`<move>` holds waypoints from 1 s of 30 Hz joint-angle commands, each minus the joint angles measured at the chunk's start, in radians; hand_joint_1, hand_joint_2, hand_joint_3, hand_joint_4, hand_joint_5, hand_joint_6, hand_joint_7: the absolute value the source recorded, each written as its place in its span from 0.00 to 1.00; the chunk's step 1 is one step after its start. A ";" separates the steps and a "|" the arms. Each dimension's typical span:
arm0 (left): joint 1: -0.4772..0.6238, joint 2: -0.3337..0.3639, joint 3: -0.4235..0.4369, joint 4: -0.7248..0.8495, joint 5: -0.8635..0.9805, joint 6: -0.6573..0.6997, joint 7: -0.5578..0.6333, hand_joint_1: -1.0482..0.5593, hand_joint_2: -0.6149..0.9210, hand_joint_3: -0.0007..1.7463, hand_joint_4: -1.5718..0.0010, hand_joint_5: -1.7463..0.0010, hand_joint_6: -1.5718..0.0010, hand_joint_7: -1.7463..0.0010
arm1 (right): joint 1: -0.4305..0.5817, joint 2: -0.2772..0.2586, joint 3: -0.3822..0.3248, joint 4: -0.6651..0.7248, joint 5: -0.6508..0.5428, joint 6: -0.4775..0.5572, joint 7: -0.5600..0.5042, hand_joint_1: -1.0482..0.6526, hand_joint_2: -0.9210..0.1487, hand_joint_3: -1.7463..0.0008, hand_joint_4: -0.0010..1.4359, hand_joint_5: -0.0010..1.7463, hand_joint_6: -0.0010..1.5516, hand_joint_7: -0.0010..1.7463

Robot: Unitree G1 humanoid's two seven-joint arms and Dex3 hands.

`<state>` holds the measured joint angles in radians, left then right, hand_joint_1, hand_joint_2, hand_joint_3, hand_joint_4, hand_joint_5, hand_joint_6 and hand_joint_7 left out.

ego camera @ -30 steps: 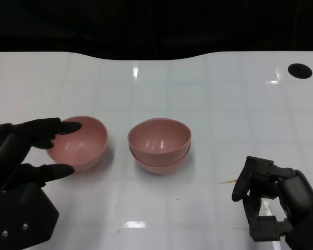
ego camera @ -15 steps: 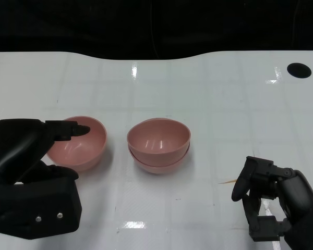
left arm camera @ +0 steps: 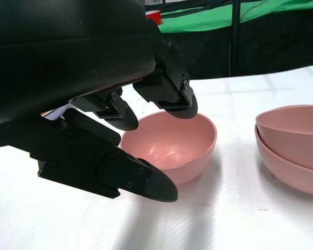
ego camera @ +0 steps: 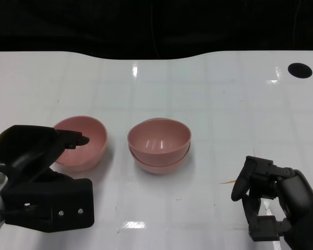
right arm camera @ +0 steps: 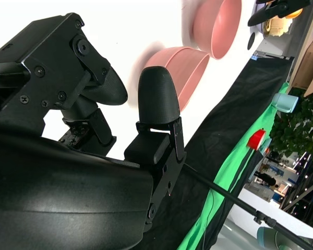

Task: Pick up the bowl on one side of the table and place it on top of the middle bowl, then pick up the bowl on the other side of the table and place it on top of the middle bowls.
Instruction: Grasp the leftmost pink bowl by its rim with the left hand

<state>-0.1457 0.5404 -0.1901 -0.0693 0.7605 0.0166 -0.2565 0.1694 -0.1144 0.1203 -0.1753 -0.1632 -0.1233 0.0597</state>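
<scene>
While the left robot hand point(ego camera: 39, 151) hovers spread over the near rim of the left pink bowl point(ego camera: 86, 141), grasping nothing, it should pinch that rim firmly, lift straight, then centre over the stacked bowls point(ego camera: 159, 144) mid-counter point(ego camera: 224, 104). The right robot hand point(ego camera: 266, 200) rests empty, fingers loosely curled.

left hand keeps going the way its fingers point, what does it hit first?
Most likely the lone pink bowl: the left hand has fingers over its near rim and a lower one outside the wall. Whether they touch is unclear.
</scene>
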 commanded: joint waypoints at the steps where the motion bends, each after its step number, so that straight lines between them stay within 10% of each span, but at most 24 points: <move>1: -0.015 0.008 -0.002 0.010 0.006 0.000 0.020 0.28 0.97 0.00 0.58 0.93 0.61 1.00 | 0.001 -0.003 -0.009 -0.010 0.006 0.006 0.001 0.62 0.55 0.13 0.66 1.00 0.49 0.91; 30: -0.249 -0.038 -0.214 0.448 0.110 -0.024 0.152 0.37 0.97 0.00 0.52 0.96 0.59 1.00 | 0.011 -0.002 0.000 -0.031 -0.002 0.040 0.006 0.62 0.54 0.14 0.67 1.00 0.49 0.91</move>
<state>-0.3779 0.4950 -0.4012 0.3712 0.8709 -0.0086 -0.1174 0.1738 -0.1143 0.1232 -0.1862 -0.1658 -0.0900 0.0646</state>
